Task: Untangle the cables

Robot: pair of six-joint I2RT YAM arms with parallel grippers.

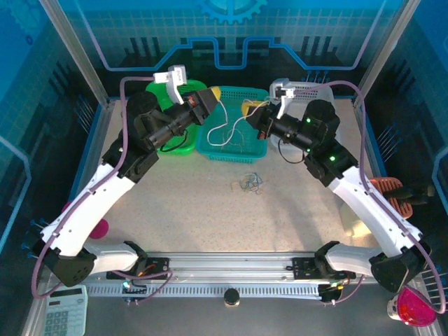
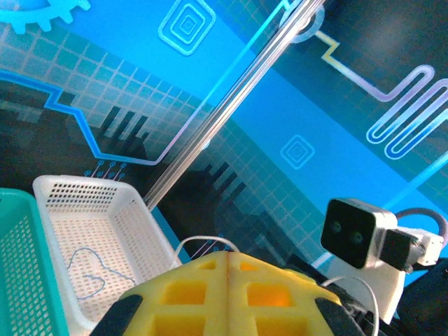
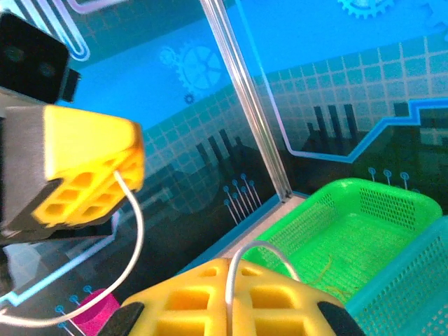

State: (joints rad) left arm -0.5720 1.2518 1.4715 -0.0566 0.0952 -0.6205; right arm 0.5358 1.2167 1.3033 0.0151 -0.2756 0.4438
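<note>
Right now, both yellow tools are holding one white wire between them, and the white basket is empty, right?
Not quite: the white basket isn't empty. The left wrist view shows a thin blue wire lying in it. The rest holds: the left tool and right tool are both shut on one white wire strung between them.

No legible wording, brand or number appears anywhere in the scene. The blue backdrop (image 1: 231,42) carries only a gear emblem (image 1: 231,7) and circuit-style line patterns, without lettering. The key markings on a calculator (image 1: 64,313) at the near left corner are too small to read.
</note>
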